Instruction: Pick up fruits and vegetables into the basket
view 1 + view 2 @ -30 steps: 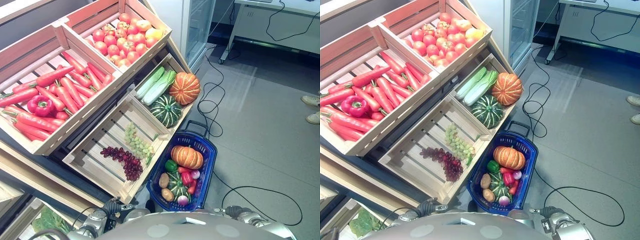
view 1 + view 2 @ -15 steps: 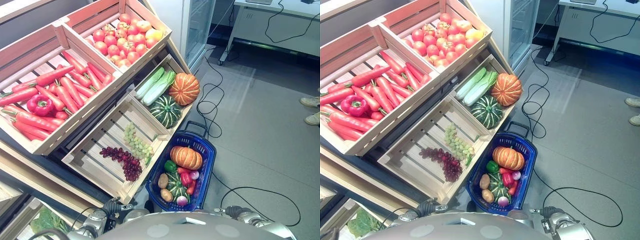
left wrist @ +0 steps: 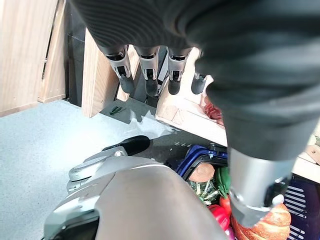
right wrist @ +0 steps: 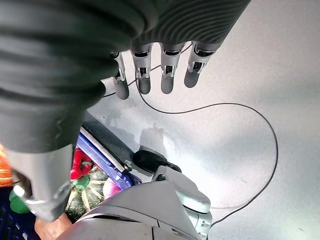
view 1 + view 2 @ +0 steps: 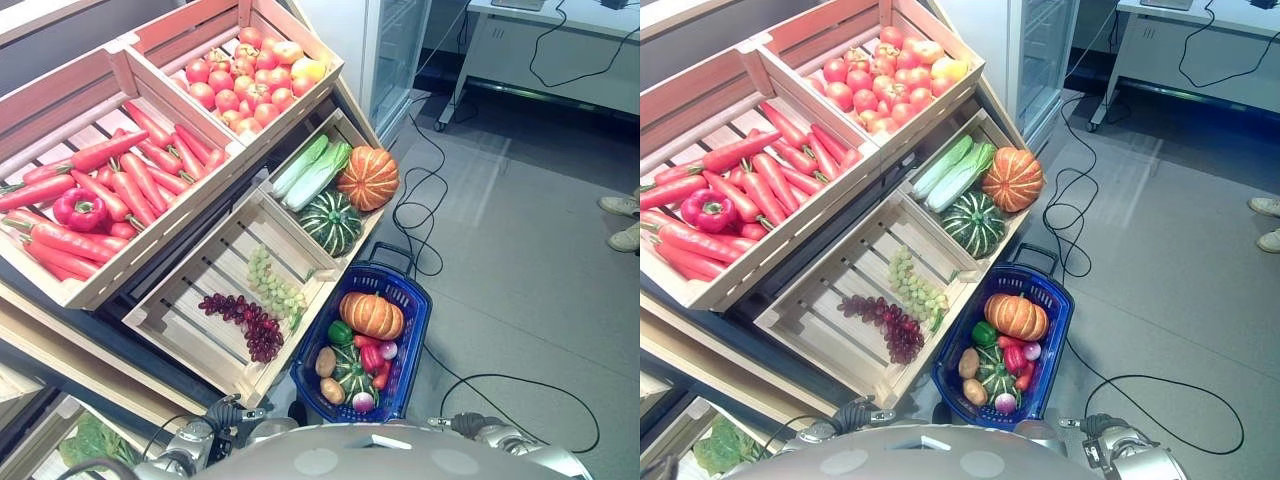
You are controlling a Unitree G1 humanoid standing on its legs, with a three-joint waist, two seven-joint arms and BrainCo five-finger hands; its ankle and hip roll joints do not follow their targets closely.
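We see the blue basket (image 5: 413, 320) on the floor at the foot of the wooden crates, already holding an orange pumpkin (image 5: 371, 315), a green pumpkin, peppers and potatoes. The left hand (image 3: 150, 70) hangs with fingers straight and empty beside the lower crate; the right hand (image 4: 160, 67) hangs likewise, relaxed and empty, over bare floor on the basket's far side. The grapes (image 5: 245, 322) lie in the lower crate to the left of the basket, so we judge the left hand the nearer.

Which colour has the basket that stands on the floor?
The basket is blue, with a dark handle; the right eye view shows it best.
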